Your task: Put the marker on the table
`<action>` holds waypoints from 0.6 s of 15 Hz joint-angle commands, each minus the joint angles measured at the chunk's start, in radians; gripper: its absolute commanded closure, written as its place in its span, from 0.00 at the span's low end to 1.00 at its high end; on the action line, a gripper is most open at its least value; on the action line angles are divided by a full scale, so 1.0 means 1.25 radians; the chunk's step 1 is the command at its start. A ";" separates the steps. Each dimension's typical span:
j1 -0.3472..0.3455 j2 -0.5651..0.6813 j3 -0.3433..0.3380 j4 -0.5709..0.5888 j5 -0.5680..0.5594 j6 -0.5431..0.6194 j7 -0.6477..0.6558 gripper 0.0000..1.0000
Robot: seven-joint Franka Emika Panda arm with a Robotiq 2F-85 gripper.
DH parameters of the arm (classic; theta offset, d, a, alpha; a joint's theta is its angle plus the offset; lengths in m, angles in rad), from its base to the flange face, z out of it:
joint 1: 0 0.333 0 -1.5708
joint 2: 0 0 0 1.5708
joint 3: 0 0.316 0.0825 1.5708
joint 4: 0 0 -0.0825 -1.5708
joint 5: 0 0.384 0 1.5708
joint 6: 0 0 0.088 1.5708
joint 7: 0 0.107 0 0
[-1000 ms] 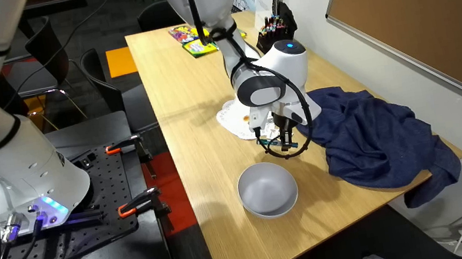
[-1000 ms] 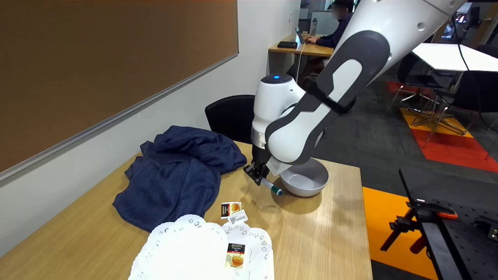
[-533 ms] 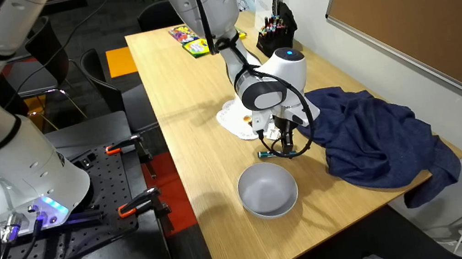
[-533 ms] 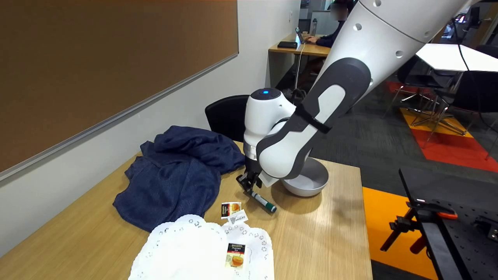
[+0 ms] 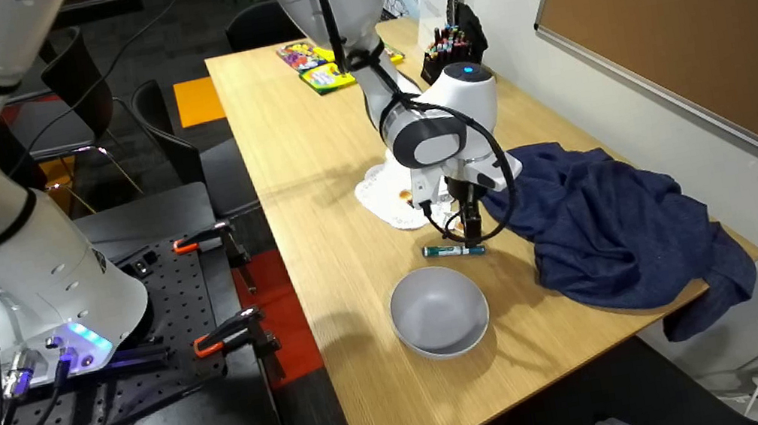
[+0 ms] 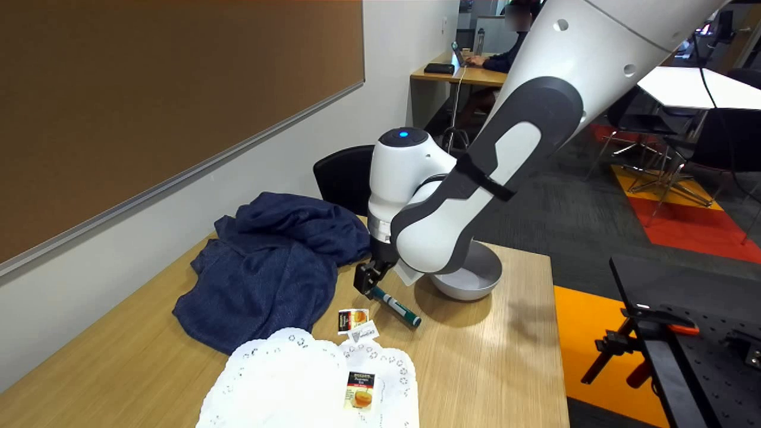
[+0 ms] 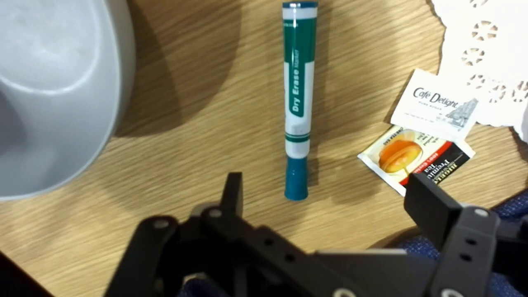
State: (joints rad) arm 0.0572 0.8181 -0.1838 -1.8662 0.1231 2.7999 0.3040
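Note:
A green and white marker [image 7: 298, 103] with a blue-green cap lies flat on the wood-coloured table [image 7: 198, 161], nothing gripping it. In both exterior views the marker [image 5: 454, 251] rests beside the grey bowl [image 5: 438, 309], a small gap between them. My gripper [image 7: 326, 181] hovers just above the table near the cap end. Its jaws stand wide apart, and in the wrist view the cap lies beyond the gap between them. From an exterior view the black gripper [image 6: 367, 282] covers part of the marker's near end.
Dark blue cloth [image 6: 267, 279] is heaped on the wall side. A tea bag [image 7: 400, 156] and sugar packet [image 7: 433, 103] lie close by, near white doilies [image 6: 279, 386]. Farther along stand a pen holder [image 5: 451, 53] and yellow-green packs [image 5: 326, 78].
A second ago the marker hung in my gripper above the table. It came down onto the wood, the jaws opened and released it, and the gripper has risen slightly.

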 commanded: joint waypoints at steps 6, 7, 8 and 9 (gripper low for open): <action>0.158 -0.254 -0.132 -0.275 -0.118 0.067 0.077 0.00; 0.182 -0.280 -0.156 -0.303 -0.140 0.083 0.094 0.00; 0.202 -0.303 -0.179 -0.328 -0.161 0.103 0.107 0.00; 0.227 -0.325 -0.205 -0.349 -0.184 0.117 0.126 0.00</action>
State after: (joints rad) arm 0.2573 0.5323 -0.3577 -2.1723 -0.0313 2.8873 0.3914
